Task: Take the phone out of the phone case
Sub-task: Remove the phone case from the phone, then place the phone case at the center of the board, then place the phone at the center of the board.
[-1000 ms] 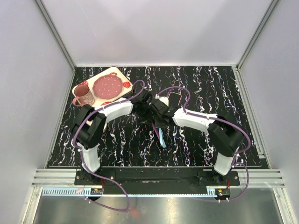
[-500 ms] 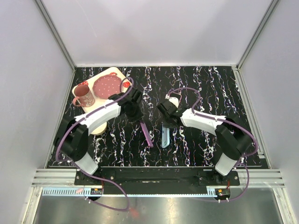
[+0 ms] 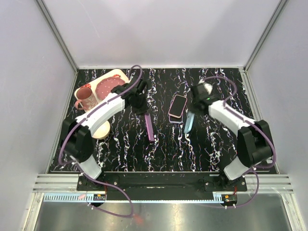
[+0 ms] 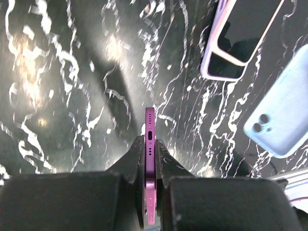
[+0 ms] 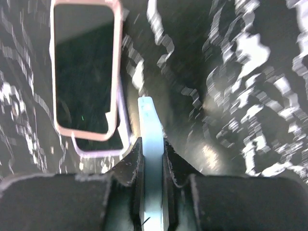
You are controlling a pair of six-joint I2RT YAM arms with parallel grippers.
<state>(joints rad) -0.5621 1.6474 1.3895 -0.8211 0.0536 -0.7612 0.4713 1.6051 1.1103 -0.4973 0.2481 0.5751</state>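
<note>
My left gripper [image 3: 143,109] is shut on a purple phone [image 3: 149,128], held on edge with its free end toward the table; in the left wrist view the phone [image 4: 149,137] sits edge-on between the fingers of that gripper [image 4: 150,145]. My right gripper [image 3: 193,109] is shut on an empty light blue phone case [image 3: 188,123], also on edge. The case shows in the right wrist view [image 5: 150,126] between the jaws of that gripper [image 5: 150,144], and in the left wrist view [image 4: 281,126]. Phone and case are well apart.
A pink-cased phone [image 3: 178,105] lies on a lilac one between the arms; both show in the right wrist view [image 5: 84,67]. A tray [image 3: 121,75] with a pink plate [image 3: 109,87] and a mug [image 3: 85,98] sits at the back left.
The two grippers were together at the table's middle. They have drawn apart: the left went back and left with the purple phone, the right went right with the blue case.
</note>
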